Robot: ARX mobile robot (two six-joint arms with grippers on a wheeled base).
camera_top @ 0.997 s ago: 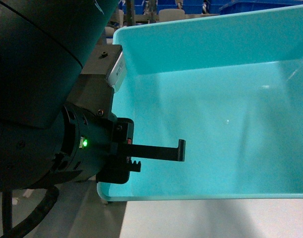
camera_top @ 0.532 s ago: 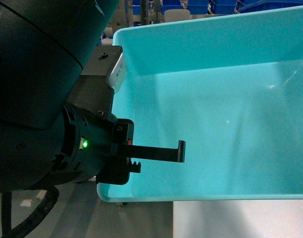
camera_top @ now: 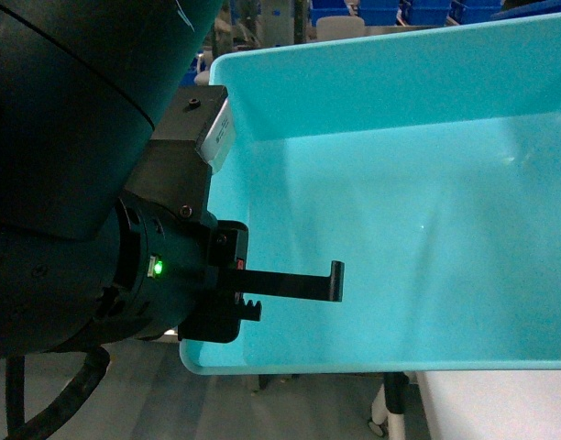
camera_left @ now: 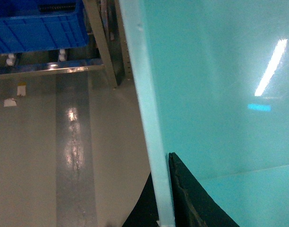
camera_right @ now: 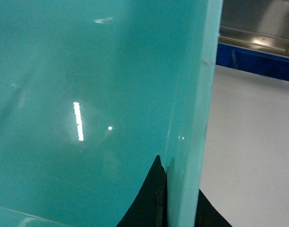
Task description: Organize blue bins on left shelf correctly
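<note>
Turquoise plastic fills the scene as the bin (camera_top: 400,211) hangs in the air above a grey floor (camera_left: 64,156), held by both arms. The left gripper (camera_top: 262,298) is clamped over the bin's left wall, one finger (camera_top: 299,282) inside; the right gripper (camera_right: 165,203) pinches the opposite rim. Dark blue crates (camera_left: 38,23) sit on a steel rack (camera_left: 104,42) beyond.
</note>
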